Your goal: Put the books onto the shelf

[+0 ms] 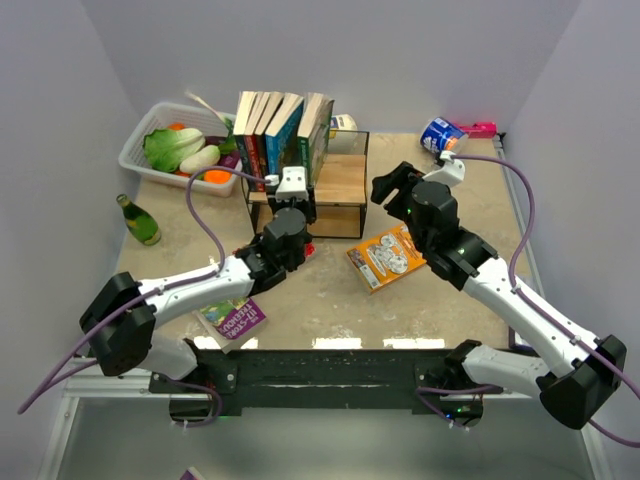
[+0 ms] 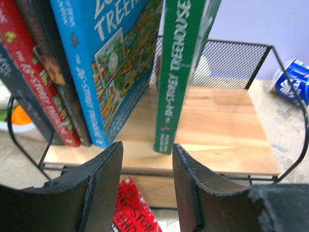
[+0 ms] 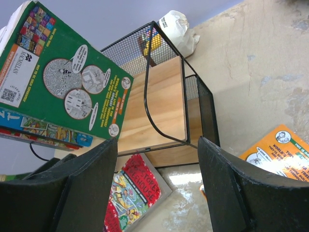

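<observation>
The left fingers [image 2: 104,183] stand spread, with nothing between them. Just beyond their tips is the front edge of the shelf [image 2: 217,125], and the green book [image 2: 181,72] stands upright on its top board, straight past the gap and a little toward the right-hand finger. Whether the tips touch it I cannot tell. Beyond the left-hand finger a blue book [image 2: 111,63] leans away to the left, against a dark book [image 2: 58,72] and a red-spined book [image 2: 34,82] on the same board. Below the gap, at the foot of the shelf, a red book [image 2: 133,208] lies flat.

The right fingers [image 3: 91,179] are also spread wide and hold nothing. The bare end of the shelf's top board and its black wire frame show between them, well beyond the tips. The green book is up past the left-hand finger, and an orange book [image 3: 275,154] lies flat on the table [image 3: 251,63] just beside the right-hand finger. From above, a purple book [image 1: 232,320] lies flat near the left arm, well behind its fingers.
</observation>
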Robot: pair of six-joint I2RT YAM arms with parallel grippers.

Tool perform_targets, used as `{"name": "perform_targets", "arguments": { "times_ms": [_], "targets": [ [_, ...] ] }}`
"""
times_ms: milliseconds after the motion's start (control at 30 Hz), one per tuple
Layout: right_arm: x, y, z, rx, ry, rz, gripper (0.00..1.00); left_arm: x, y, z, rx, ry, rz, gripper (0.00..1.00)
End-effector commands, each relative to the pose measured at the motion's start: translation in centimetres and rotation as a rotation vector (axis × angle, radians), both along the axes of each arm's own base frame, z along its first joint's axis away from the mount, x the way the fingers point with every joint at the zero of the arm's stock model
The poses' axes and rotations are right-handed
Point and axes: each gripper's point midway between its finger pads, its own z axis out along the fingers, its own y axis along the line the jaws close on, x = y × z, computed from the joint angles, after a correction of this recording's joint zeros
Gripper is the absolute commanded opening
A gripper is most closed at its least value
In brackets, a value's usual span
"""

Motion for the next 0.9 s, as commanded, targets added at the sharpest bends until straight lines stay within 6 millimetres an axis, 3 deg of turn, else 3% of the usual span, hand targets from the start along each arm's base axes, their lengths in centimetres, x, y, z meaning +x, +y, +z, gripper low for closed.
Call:
{"name": "perform_targets", "arguments": {
  "times_ms": [0, 100, 200, 300, 333, 400, 433, 500, 533, 600, 633, 667, 733, 767, 800, 867],
  "targets": [
    [0.4, 0.1, 1.9, 0.048, -0.05, -0.011, 0.71, -1.8, 1.0, 0.6, -0.065, -0.005, 0.04, 0.5],
    [0.6, 0.1, 2.2, 0.045, -0.053, -0.013, 0.71, -3.0, 1.1, 0.7, -0.073, 0.002, 0.027, 0.5],
    [0.7, 0.2, 2.4, 0.04, -0.051, -0.014, 0.71, -4.2, 0.6, 2.0, -0.119, -0.022, -0.031, 0.38],
    [1.0, 0.1, 3.0, 0.034, -0.052, -0.021, 0.68, -5.0, -0.5, 4.3, -0.215, -0.078, -0.14, 0.03],
    [1.1, 0.0, 3.2, 0.031, -0.053, -0.022, 0.67, -5.1, -1.4, 5.1, -0.23, -0.095, -0.195, 0.0],
    [1.4, 0.0, 3.7, 0.03, -0.058, -0.027, 0.62, -4.9, -2.6, 6.2, -0.233, -0.116, -0.234, 0.0],
    [1.5, 0.0, 3.7, 0.033, -0.057, -0.032, 0.59, -4.7, -3.7, 7.8, -0.241, -0.137, -0.269, 0.0],
    [2.0, 0.0, 3.8, 0.03, -0.044, -0.04, 0.5, -3.9, -5.2, 7.4, -0.19, -0.128, -0.284, 0.0],
    [2.2, 0.1, 3.6, 0.029, -0.034, -0.041, 0.48, -3.5, -5.8, 8.5, -0.201, -0.143, -0.293, 0.0],
    [2.8, 0.5, 3.2, 0.012, -0.01, -0.039, 0.46, -2.6, -6.8, 8.2, -0.182, -0.142, -0.294, 0.0],
    [3.0, 0.5, 3.1, 0.008, -0.004, -0.042, 0.45, -2.1, -7.1, 9.2, -0.194, -0.157, -0.287, 0.0],
    [3.2, 0.5, 3.3, 0.008, -0.005, -0.041, 0.45, -1.3, -7.7, 8.2, -0.173, -0.14, -0.28, 0.0],
    [3.9, 0.5, 2.7, -0.006, 0.009, -0.049, 0.44, 0.2, -7.8, 9.1, -0.183, -0.145, -0.259, 0.0],
    [4.2, 0.7, 2.8, -0.006, 0.01, -0.043, 0.44, 1.1, -8.3, 8.0, -0.165, -0.127, -0.251, 0.0],
    [4.6, 0.6, 2.5, -0.011, 0.021, -0.048, 0.43, 1.6, -8.7, 9.0, -0.183, -0.139, -0.258, 0.0],
    [5.1, 0.7, 2.7, -0.013, 0.02, -0.042, 0.41, 3.3, -9.0, 8.0, -0.168, -0.12, -0.246, 0.0]
  ]
}}
